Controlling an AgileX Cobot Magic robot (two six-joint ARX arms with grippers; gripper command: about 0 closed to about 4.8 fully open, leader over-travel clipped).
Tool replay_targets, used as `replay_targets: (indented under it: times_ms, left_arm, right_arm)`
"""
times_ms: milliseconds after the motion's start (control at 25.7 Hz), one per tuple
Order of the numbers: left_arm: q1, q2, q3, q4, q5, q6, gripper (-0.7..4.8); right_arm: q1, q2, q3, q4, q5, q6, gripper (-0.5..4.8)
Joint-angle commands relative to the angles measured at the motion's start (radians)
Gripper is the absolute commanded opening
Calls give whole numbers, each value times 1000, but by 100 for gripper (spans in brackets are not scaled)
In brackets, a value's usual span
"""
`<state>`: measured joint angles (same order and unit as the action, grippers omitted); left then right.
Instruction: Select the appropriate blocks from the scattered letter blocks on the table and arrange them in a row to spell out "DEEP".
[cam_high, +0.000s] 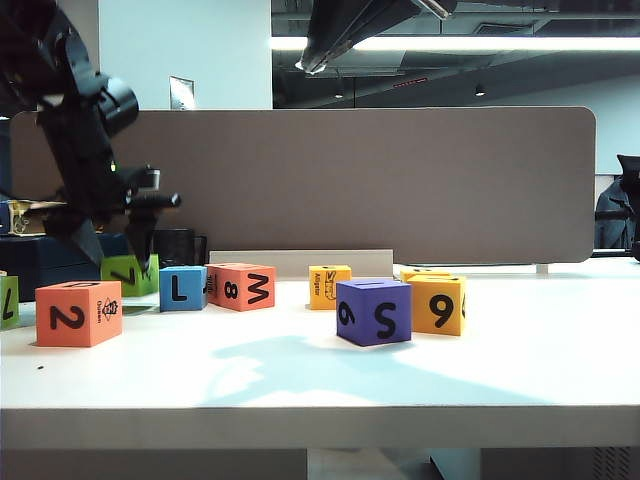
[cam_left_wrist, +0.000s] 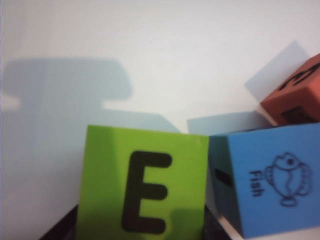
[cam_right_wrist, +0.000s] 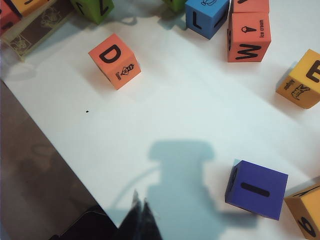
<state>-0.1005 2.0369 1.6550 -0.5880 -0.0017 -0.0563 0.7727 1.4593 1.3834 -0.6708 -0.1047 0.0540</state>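
- The left gripper (cam_high: 140, 262) is hanging at the table's (cam_high: 400, 370) back left, its jaws closing partway around the green cube (cam_left_wrist: 142, 185), whose top is showing a black "E".
- The blue cube (cam_left_wrist: 270, 177) is sitting just beside it.
- The right gripper (cam_right_wrist: 140, 212) is hovering high over the table, fingertips pressed together, holding nothing.
- The red-orange "D" cube (cam_right_wrist: 114, 60) is resting front left.

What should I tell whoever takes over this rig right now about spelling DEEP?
Left gripper: closed on the green E block, rear left of the table, beside the blue block.
Right gripper: shut, empty, held above the table.
Orange D block sits front left, yellow alligator block mid-rear; no P face shows.
Done: nothing lined up.
Left: set all four in a row.
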Motion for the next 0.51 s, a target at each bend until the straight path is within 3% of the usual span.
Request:
replay_targets:
  times_ms: [39, 195, 506]
  left_arm:
    - [-2, -31, 71, -120, 21, -10, 273]
    - [-27, -58, 104, -242, 114, -70, 273]
    - [-139, -60, 103, -337, 118, -113, 273]
  right_arm:
    - [1, -4, 5, 10, 31, -3, -2]
    - [-2, -4, 5, 10, 55, -3, -2]
    - [-6, -4, 5, 9, 55, -3, -2]
